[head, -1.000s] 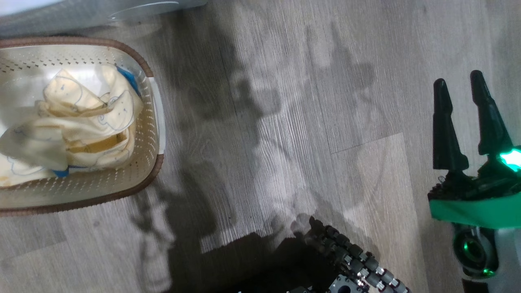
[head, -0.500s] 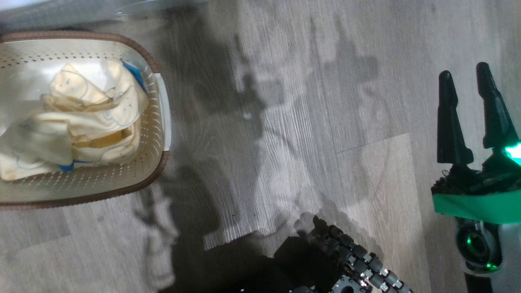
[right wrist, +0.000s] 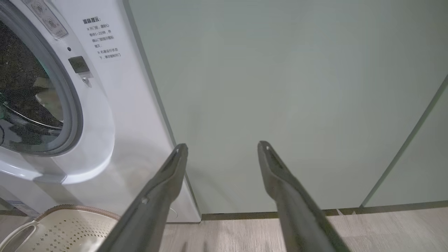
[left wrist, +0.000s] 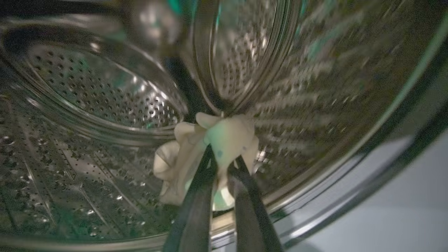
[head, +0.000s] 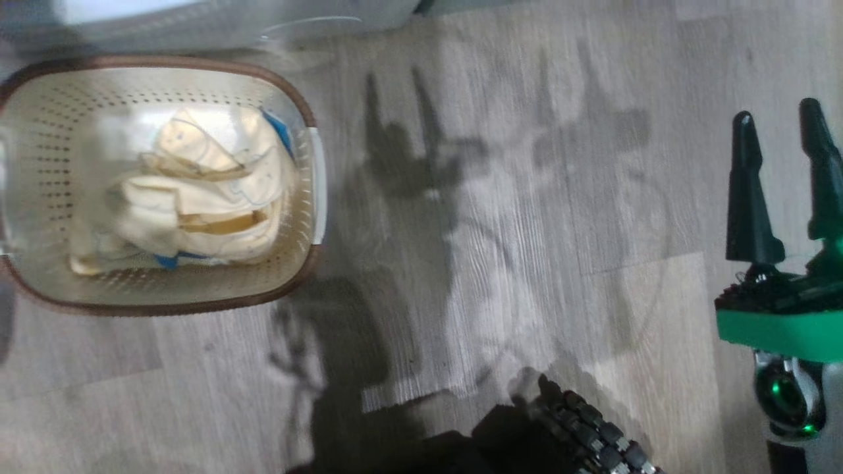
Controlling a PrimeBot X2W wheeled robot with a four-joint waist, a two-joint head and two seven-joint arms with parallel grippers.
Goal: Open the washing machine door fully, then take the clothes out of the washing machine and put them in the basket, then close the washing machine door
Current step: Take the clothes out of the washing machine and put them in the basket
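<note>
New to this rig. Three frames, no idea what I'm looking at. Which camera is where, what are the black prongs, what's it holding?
It is a wheeled two-armed robot; the black prongs are its gripper fingers. The head view looks down at the wood-look floor: the basket sits at the left with clothes in it, and the right gripper hangs open and empty at the right. The left wrist view looks along the left gripper, inside the steel drum, shut on a pale garment. The right wrist view looks past the right gripper's open fingers at the washing machine, a sage-green cabinet and the basket's corner.
</note>
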